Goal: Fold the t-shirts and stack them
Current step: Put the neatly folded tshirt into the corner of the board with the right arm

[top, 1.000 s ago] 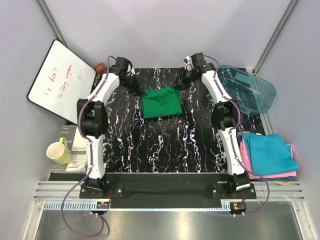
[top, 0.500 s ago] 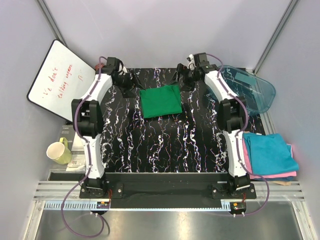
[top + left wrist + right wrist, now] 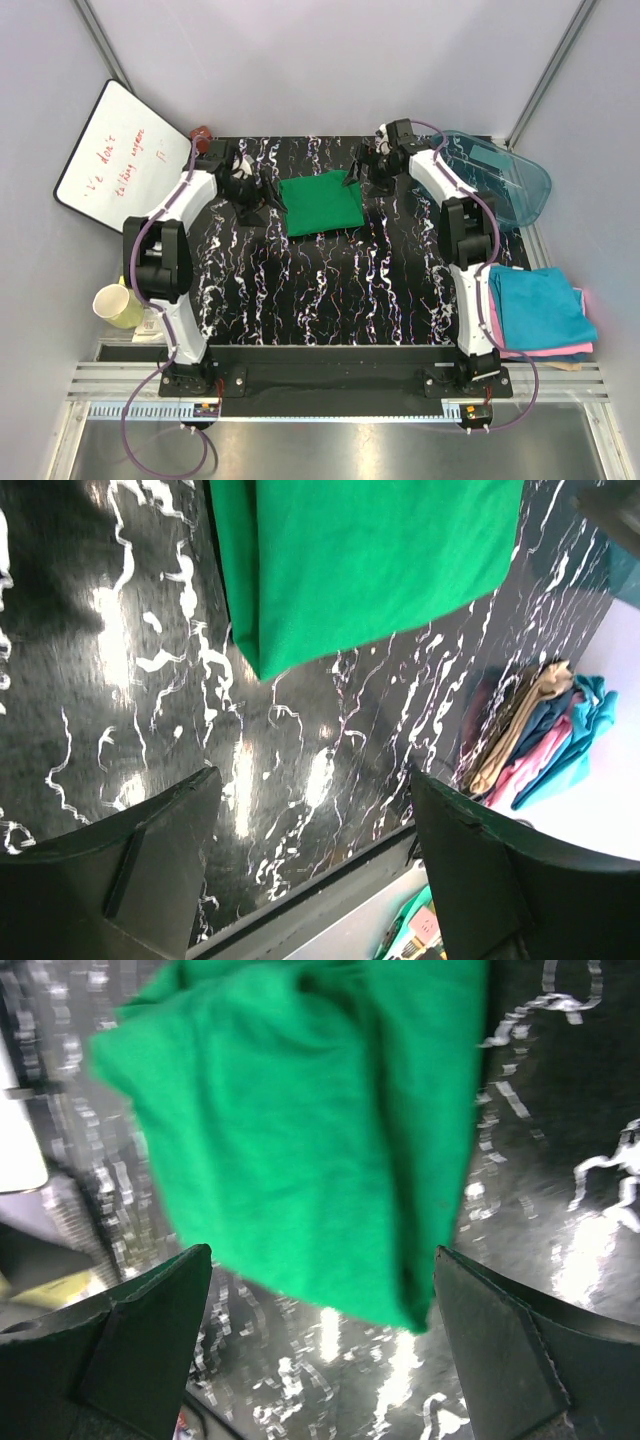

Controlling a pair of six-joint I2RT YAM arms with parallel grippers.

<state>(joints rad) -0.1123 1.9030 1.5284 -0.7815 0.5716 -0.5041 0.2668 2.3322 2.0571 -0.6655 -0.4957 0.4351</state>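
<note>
Moved since earlier frame: left tool [image 3: 310, 780] has been drawn back from the far-left corner of the green t-shirt [image 3: 320, 203] and is now set just beside its left edge; the left elbow has been swung outward; right tool [image 3: 320, 1255] is little shifted, at the far-right corner.
Left tool state: fingers spread wide, nothing held between them.
Right tool state: fingers spread wide, nothing clasped; green cloth is seen below.
Green t-shirt: soft matte cloth, folded to a rough square and laid flat on the far middle of the desk [image 3: 330, 290]; place unchanged; faint creases, layered edge shown on its left side.
Stack: teal-blue t-shirt [image 3: 538, 305] on top, pink t-shirt [image 3: 495, 328] beneath, tan t-shirt [image 3: 510, 725] lowest; kept at the near right, beside the right arm's base.
Desk: glossy black surface, veined in white like marble.
Tub [image 3: 500, 180]: clear teal plastic, rounded, at the far right.
Whiteboard [image 3: 120, 160]: white, red handwriting, at the far left.
Mug [image 3: 118, 303]: pale yellow-green, at the near left.
</note>
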